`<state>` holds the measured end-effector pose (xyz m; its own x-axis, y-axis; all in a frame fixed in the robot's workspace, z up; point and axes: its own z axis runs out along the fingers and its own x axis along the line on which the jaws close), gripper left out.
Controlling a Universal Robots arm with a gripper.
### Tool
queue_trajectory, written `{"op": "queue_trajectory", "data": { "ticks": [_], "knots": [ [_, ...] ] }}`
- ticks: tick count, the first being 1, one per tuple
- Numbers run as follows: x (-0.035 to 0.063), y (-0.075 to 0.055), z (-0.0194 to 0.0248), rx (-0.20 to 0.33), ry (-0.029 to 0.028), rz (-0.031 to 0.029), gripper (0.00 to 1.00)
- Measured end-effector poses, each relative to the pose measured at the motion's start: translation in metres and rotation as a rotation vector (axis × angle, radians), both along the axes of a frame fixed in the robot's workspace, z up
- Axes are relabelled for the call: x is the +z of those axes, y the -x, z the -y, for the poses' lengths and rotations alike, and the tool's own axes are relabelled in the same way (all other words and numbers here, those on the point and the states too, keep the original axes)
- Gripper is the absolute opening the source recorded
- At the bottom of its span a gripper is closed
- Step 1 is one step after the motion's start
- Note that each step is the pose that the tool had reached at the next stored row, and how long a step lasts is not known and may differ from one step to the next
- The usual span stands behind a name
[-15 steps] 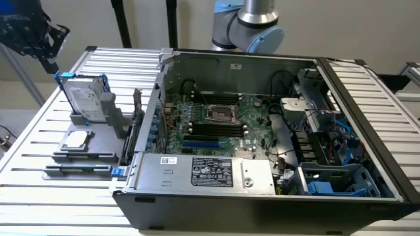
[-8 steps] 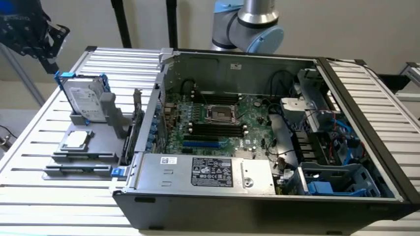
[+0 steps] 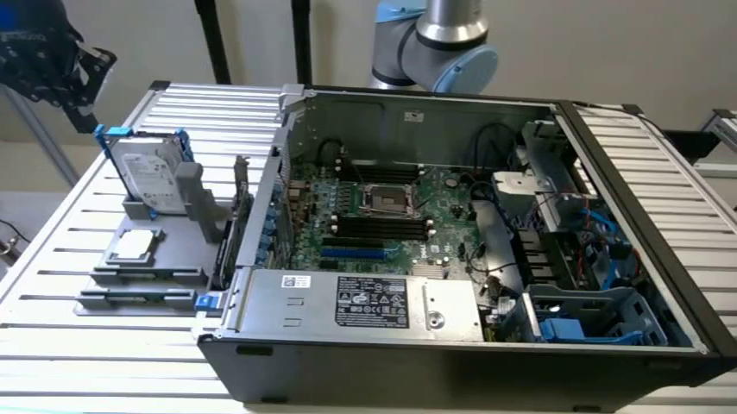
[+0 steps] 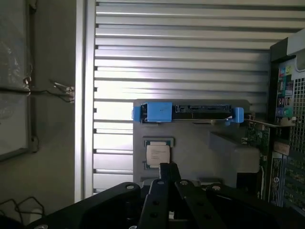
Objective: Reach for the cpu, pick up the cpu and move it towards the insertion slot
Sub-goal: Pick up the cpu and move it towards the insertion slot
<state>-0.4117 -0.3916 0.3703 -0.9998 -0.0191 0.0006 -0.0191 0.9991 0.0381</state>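
The cpu is a small silver-topped square chip lying flat on a grey holder, on the slatted table at the exterior view's left. In the wrist view the cpu shows just beyond my fingertips. My gripper is shut with nothing in it. In the exterior view the gripper hangs high at the far left, well above the holder and apart from the chip. The insertion slot, a metal-framed square socket, sits in the middle of the motherboard inside the open computer case.
A silver hard drive in a blue frame stands upright on the holder just behind the cpu, and its top edge shows in the wrist view. The computer case has tall walls, with cables and a power supply inside.
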Motion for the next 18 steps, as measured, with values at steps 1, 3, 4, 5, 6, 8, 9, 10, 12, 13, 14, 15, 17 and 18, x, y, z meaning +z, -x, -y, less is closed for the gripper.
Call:
{"op": "queue_trajectory", "data": {
  "ticks": [1, 3, 4, 5, 6, 8, 9, 10, 12, 13, 14, 15, 17, 18],
  "knots": [
    [-0.0014, 0.002, 0.0006, 0.0, -0.0001, 0.0001, 0.11],
    [-0.0036, 0.005, 0.003, 0.0, -0.0001, -0.0003, 0.11],
    [-0.0044, 0.005, 0.0051, 0.0, -0.0001, -0.0012, 0.11],
    [-0.0051, 0.005, 0.0075, 0.0, 0.0, -0.0025, 0.11],
    [-0.0058, 0.005, 0.01, 0.0, -0.0001, -0.004, 0.11],
    [-0.0074, 0.006, 0.0144, 0.001, 0.0, -0.0066, 0.11],
    [-0.0085, 0.006, 0.0164, 0.001, -0.0001, -0.0077, 0.11],
    [-0.0094, 0.006, 0.0181, 0.001, 0.0, -0.009, 0.11],
    [-0.0117, 0.006, 0.0206, 0.002, -0.0001, -0.0104, 0.11],
    [-0.013, 0.006, 0.0212, 0.003, -0.0001, -0.0105, 0.11],
    [-0.0143, 0.007, 0.0214, 0.004, -0.0001, -0.0106, 0.11],
    [-0.0154, 0.008, 0.0215, 0.005, 0.0, -0.0106, 0.11],
    [-0.0169, 0.011, 0.0216, 0.008, 0.0009, -0.0107, 0.11],
    [-0.0175, 0.013, 0.0216, 0.01, 0.0013, -0.0106, 0.11]
  ]
}}
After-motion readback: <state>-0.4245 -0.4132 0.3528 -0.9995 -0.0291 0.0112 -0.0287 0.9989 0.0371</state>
